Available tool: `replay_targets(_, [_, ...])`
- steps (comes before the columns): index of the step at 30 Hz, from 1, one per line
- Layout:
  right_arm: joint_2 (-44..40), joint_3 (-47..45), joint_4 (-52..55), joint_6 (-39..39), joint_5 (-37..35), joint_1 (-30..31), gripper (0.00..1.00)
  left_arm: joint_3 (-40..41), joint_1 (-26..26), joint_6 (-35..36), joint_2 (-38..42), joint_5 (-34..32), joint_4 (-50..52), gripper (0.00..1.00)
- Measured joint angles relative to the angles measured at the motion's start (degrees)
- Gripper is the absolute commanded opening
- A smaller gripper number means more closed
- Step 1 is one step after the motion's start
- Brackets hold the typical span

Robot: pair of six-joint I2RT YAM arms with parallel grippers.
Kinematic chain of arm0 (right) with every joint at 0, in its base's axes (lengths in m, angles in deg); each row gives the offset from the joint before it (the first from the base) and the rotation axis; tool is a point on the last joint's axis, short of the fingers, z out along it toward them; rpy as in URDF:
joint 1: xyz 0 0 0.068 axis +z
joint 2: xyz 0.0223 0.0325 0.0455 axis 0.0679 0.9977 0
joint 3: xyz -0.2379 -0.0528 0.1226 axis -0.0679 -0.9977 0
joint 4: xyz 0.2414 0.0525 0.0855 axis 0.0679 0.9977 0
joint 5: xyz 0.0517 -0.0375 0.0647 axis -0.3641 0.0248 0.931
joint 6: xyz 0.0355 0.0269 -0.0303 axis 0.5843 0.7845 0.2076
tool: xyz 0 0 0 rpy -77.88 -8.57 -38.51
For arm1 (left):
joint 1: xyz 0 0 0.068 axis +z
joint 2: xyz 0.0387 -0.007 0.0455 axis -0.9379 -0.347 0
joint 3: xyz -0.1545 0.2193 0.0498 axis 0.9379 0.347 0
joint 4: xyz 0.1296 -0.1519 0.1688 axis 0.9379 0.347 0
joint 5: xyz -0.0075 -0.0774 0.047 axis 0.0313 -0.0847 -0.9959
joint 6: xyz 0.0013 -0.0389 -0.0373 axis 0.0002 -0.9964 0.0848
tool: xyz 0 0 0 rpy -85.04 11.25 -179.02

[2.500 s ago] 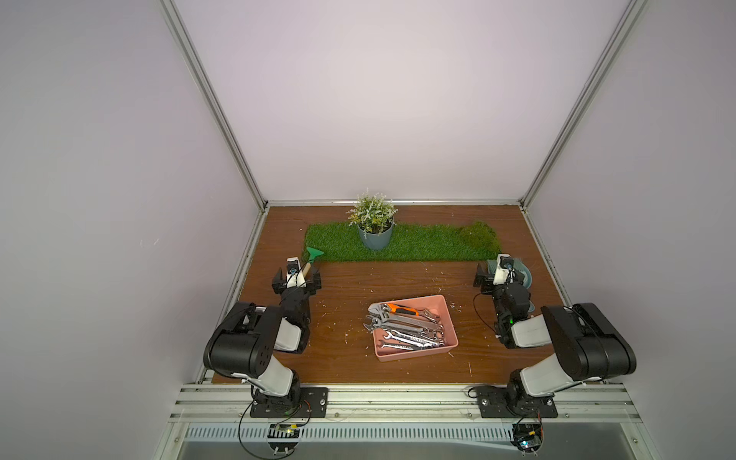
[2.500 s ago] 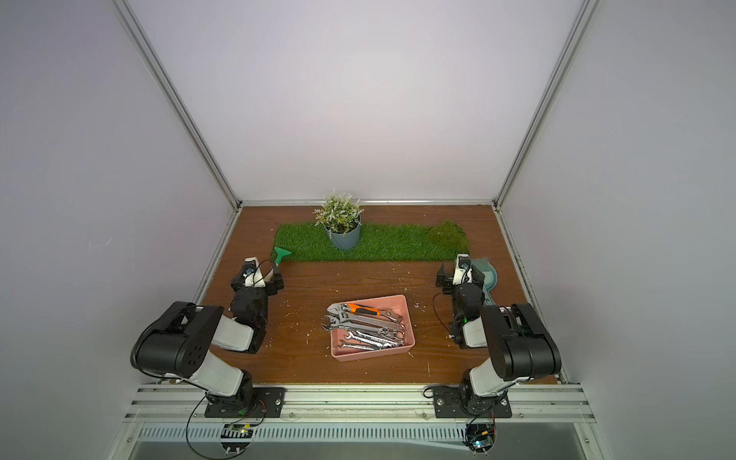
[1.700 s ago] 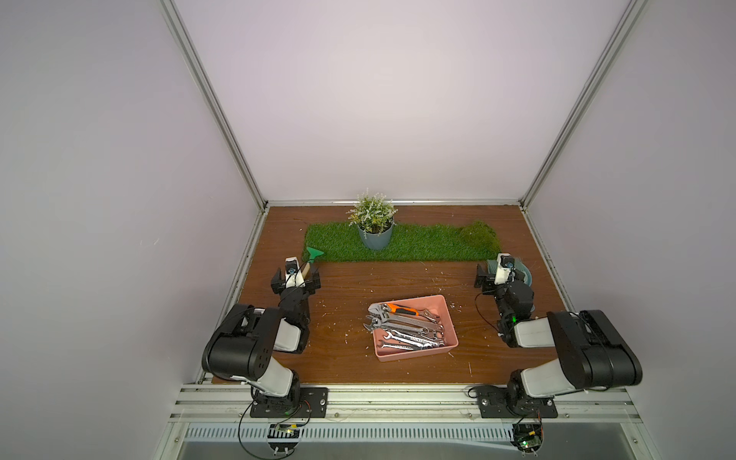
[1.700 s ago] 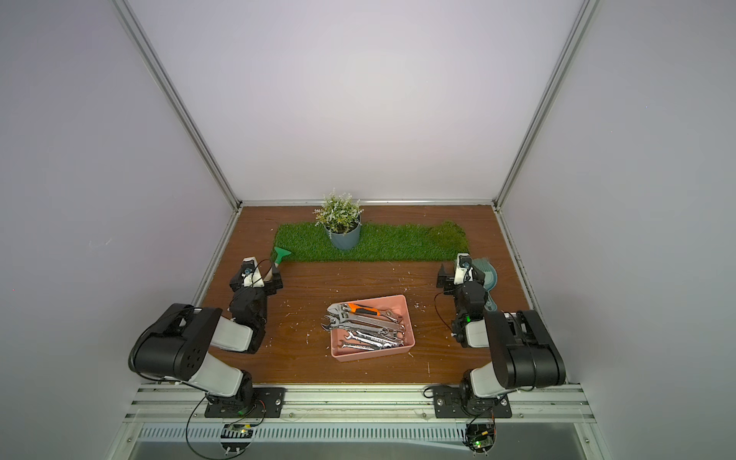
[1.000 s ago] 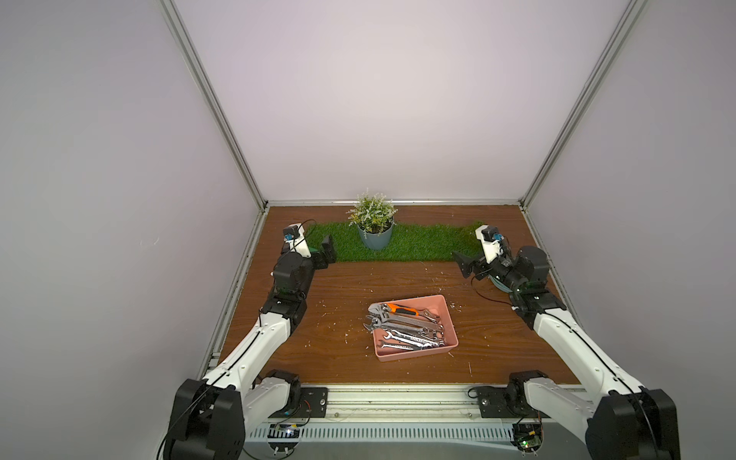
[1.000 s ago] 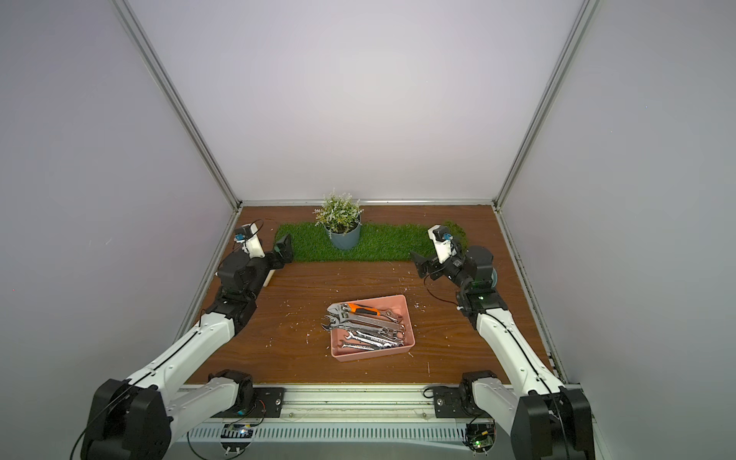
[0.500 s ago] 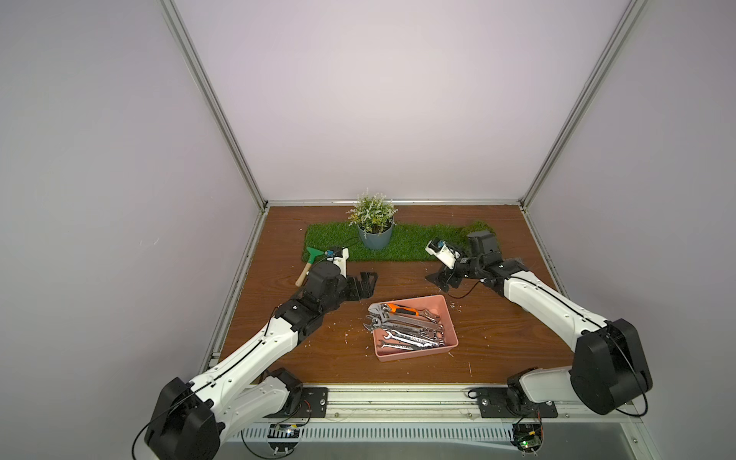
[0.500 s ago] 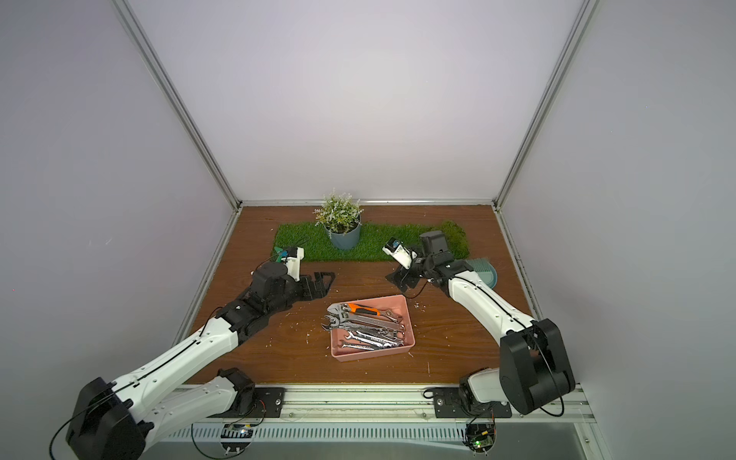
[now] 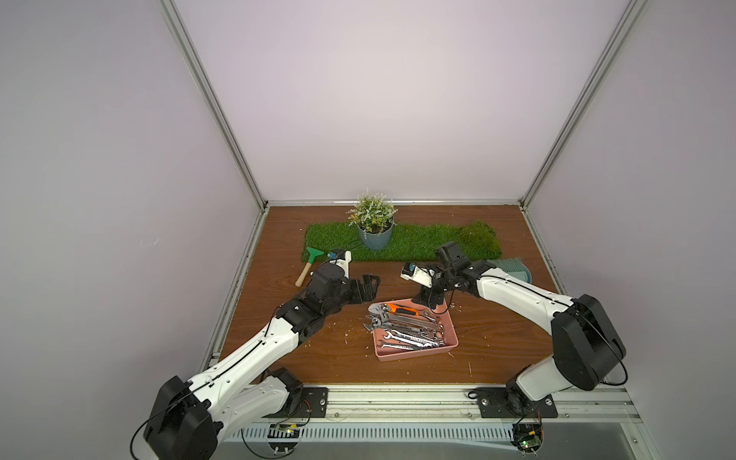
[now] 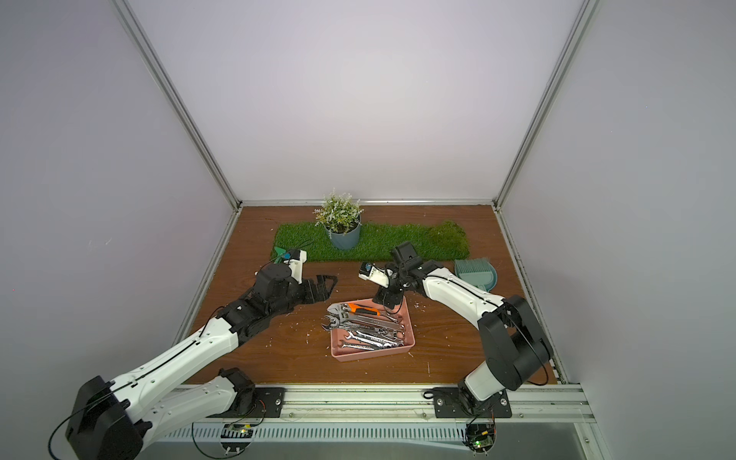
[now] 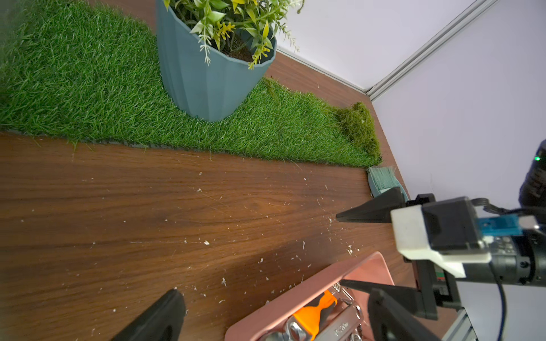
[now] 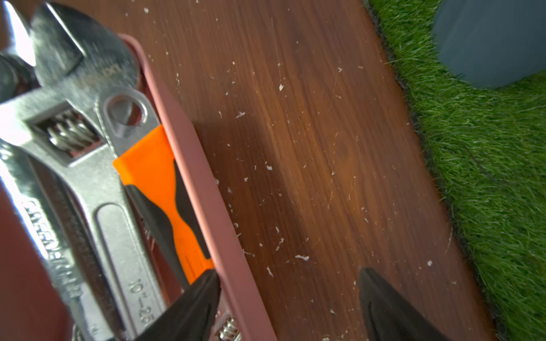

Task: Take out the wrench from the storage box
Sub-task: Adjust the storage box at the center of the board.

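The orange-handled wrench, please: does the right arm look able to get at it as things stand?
Probably yes: the right pincer hangs open beside the orange-handled wrench, which lies uncovered against the storage box wall, though its jaws straddle that wall.

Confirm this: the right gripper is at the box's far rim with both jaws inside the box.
Wrong on the jaws. The right gripper is at the far rim of the box, but its jaws straddle it: one inside by the orange wrench, the other outside over the table. The right wrist view shows it.
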Motion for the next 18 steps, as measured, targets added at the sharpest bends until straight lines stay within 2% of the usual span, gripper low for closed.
replay_targets(5, [0.9, 0.2, 1.0, -0.6, -1.5, 1.6, 0.51, 0.0, 0.0, 0.0, 0.0, -0.2, 0.3, 0.99])
replay_targets(18, [1.6, 1.3, 5.1, -3.3, -0.9, 3.6, 0.11, 0.0, 0.0, 0.2, 0.4, -0.6, 2.1, 0.99])
